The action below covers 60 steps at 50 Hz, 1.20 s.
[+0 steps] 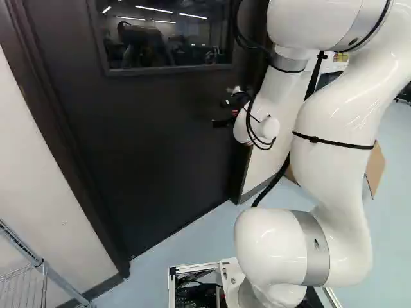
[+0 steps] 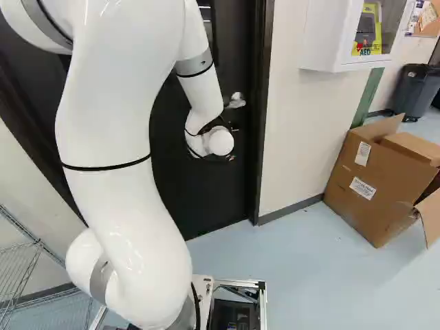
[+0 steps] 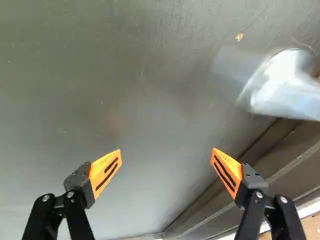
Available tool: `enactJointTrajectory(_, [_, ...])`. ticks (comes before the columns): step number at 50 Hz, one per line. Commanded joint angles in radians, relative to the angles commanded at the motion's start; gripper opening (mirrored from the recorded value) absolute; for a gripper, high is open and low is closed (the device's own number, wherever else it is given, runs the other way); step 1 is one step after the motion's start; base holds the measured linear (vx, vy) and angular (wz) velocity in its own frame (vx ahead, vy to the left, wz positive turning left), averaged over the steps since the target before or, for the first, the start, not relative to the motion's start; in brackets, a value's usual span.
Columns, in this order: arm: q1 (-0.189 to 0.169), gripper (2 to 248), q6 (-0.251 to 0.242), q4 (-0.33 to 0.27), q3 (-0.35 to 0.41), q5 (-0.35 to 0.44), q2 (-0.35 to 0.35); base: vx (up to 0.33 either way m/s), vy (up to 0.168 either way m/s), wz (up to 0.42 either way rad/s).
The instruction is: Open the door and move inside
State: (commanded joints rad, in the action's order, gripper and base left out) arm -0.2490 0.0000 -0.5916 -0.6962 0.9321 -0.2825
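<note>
One dark door (image 1: pixel 160 154) stands shut ahead of you, with one window (image 1: pixel 170 32); one white arm (image 2: pixel 124 137) faces it. Your one gripper (image 3: pixel 166 156) is empty, its two fingers spread wide. One metal handle (image 3: pixel 282 85) sits on the door, ahead of the gripper and off to one side. You seem to be lining up; next, shift across, then work the handle.

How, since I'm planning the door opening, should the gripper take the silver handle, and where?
Grip the handle, probably along its elongated part, coming straight at the door from this side, the open fingers astride its narrower width: it juts from the flat door near the frame. Blur hides its exact shape.
</note>
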Motion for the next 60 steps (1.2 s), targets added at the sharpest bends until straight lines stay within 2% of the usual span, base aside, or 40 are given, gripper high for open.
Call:
enactJointTrajectory(11, [0.000, 247, 0.000, -0.006, 0.000, 0.000, -0.001, 0.000, 0.000, 0.000])
enactJointTrajectory(28, [0.016, 247, 0.000, -0.063, -0.001, 0.000, -0.002, 0.000, 0.000, 0.000])
enactJointTrajectory(60, [0.076, 247, 0.000, -0.079, -0.081, 0.020, -0.068, 0.000, 0.000, 0.000])
